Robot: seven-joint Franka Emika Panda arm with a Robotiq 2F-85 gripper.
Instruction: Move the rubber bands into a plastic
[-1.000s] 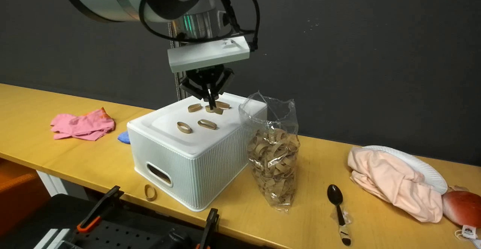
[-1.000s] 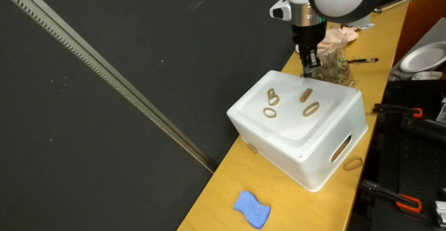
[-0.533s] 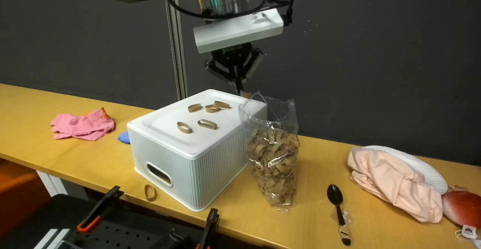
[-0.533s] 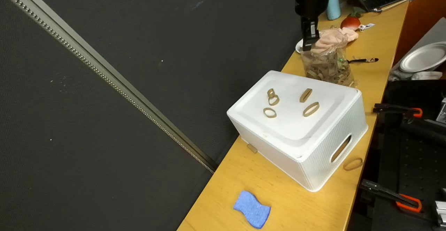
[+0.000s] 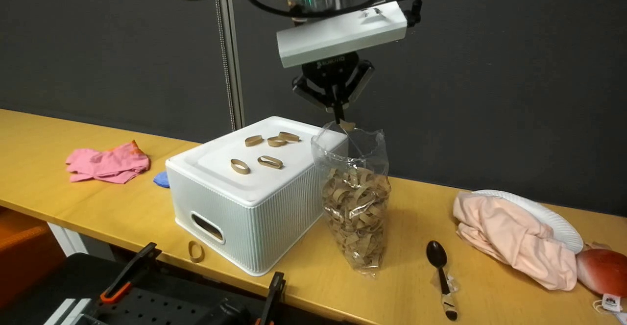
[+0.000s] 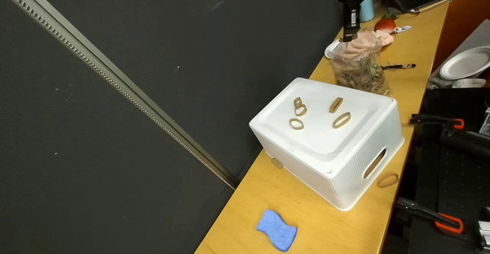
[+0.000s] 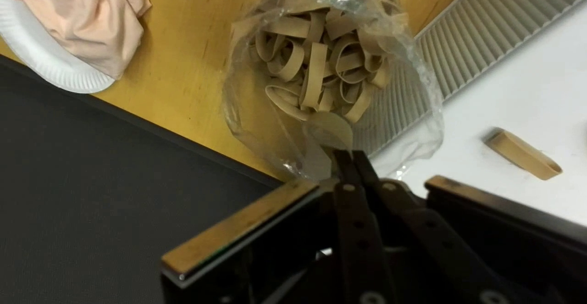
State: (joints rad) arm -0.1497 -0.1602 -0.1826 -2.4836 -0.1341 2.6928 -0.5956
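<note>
My gripper point(image 5: 339, 120) is shut on a tan rubber band point(image 5: 348, 126), which sticks out past its fingertips. In the wrist view the held rubber band point(image 7: 334, 124) appears over the mouth of the clear plastic bag point(image 7: 429, 88), near its rim. That bag stands upright beside the white box and contains many more tan rubber bands point(image 5: 355, 212). On the box lid lie several loose rubber bands point(image 5: 254, 142). Another rubber band point(image 6: 388, 185) rests on the table by the box's slotted end, and one more point(image 6: 277, 163) is at the foot of its long side.
The white box point(image 5: 294, 212) with a handle slot rises to a little over half the bag's height. To the bag's other side are a black spoon point(image 5: 437, 255), a peach cloth point(image 5: 514, 239) and a white plate point(image 5: 558, 227). A blue sponge point(image 6: 277, 229) and pink cloth point(image 5: 108, 163) lie beyond the box.
From low over the box lid, my gripper has risen and travelled across to the plastic bag, carrying the rubber band. The bag, box and loose bands have stayed put.
</note>
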